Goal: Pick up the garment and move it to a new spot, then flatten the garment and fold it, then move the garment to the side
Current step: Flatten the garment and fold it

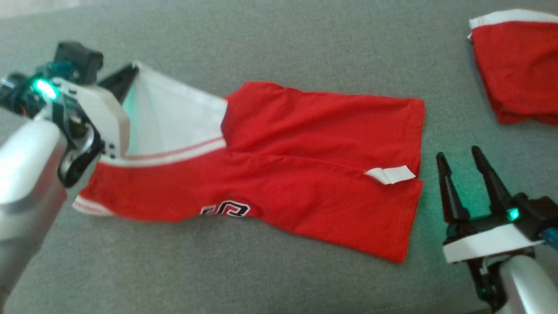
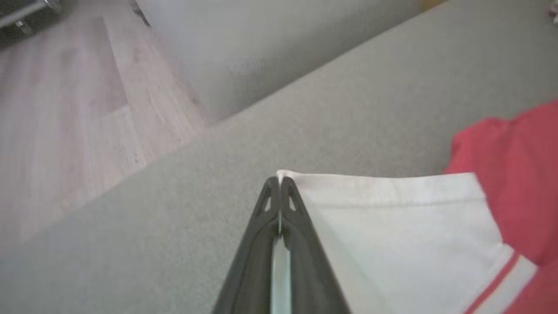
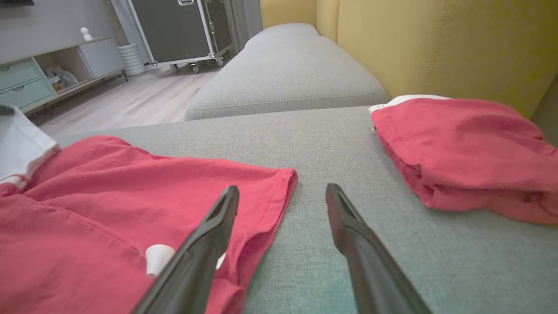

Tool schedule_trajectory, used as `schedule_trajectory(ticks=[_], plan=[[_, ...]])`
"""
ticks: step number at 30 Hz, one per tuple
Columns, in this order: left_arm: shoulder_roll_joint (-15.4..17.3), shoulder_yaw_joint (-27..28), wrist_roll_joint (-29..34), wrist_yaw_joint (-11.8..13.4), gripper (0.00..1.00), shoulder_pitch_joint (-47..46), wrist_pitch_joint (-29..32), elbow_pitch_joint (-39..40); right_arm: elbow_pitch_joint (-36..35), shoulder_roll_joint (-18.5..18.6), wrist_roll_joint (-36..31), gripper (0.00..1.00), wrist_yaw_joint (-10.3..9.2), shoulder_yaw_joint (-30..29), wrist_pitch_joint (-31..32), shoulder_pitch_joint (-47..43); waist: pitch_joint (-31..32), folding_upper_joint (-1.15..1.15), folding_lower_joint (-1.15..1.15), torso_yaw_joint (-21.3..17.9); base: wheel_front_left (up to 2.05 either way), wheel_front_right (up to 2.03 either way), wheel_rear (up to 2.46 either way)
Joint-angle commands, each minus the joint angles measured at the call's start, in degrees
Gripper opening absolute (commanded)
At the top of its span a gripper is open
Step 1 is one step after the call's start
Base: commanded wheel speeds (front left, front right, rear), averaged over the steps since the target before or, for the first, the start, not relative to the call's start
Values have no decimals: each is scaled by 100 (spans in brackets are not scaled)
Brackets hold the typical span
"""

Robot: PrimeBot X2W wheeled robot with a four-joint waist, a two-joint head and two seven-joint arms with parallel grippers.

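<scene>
While the red shirt [image 1: 305,152] [image 3: 109,196] lay spread across the grey sofa cushion [image 1: 279,43], I saw my left gripper [image 1: 134,66] [image 2: 279,179] pinched tight on the far corner of its white sleeve [image 2: 392,218], with that corner raised off the cushion. At the other end my right gripper [image 1: 457,152] [image 3: 282,188] hovered just beside the bottom hem, its fingers spread wide and holding nothing. I noted a small white label [image 1: 390,174] [image 3: 159,257] turned up near that hem. Another red garment [image 1: 518,65] [image 3: 462,152] sat bunched well apart, at the cushion's far right.
</scene>
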State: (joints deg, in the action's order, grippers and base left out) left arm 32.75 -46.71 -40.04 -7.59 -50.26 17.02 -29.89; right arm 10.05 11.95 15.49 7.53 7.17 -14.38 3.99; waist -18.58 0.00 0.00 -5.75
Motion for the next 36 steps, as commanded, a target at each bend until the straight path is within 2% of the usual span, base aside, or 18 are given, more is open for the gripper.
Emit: schedule_trajectory(ticks=[1,7,10,17,27,29,31,32,34,36], plan=[[288,221,67,11,0,-401,-136,94,-105,193,61,100,-4,93,-62,144,90,0,0,61,0,0,0],[234,213,349,14,0,-662,-848,55,773,643,418,100,-4,212,-62,653,258,0,0,237,0,0,0],[144,170,401,14,0,-742,-1059,44,1120,867,586,100,-4,474,0,900,300,0,0,346,0,0,0],[65,34,414,12,0,-809,-1305,-42,908,1298,1222,100,-4,1469,-29,487,408,0,0,475,0,0,0],[119,-108,315,11,0,-900,-1333,-34,1129,1306,1330,98,-4,1872,-52,559,319,0,0,547,0,0,0],[122,-128,299,11,0,-922,-1327,-35,1179,1301,1312,82,-4,1882,-56,599,303,0,0,563,0,0,0],[124,-144,281,11,0,-934,-1320,-43,1207,1298,1284,73,-4,1884,-58,612,291,0,0,573,0,0,0],[125,-153,272,11,0,-935,-1315,-48,1222,1292,1273,65,-4,1879,-59,606,289,0,0,577,0,0,0],[127,-170,256,10,0,-935,-1309,-55,1221,1275,1242,58,-4,1857,-60,586,288,0,0,581,0,0,0],[128,-185,236,10,0,-933,-1304,-60,1211,1252,1208,39,-4,1823,-60,554,288,0,0,585,0,0,0]])
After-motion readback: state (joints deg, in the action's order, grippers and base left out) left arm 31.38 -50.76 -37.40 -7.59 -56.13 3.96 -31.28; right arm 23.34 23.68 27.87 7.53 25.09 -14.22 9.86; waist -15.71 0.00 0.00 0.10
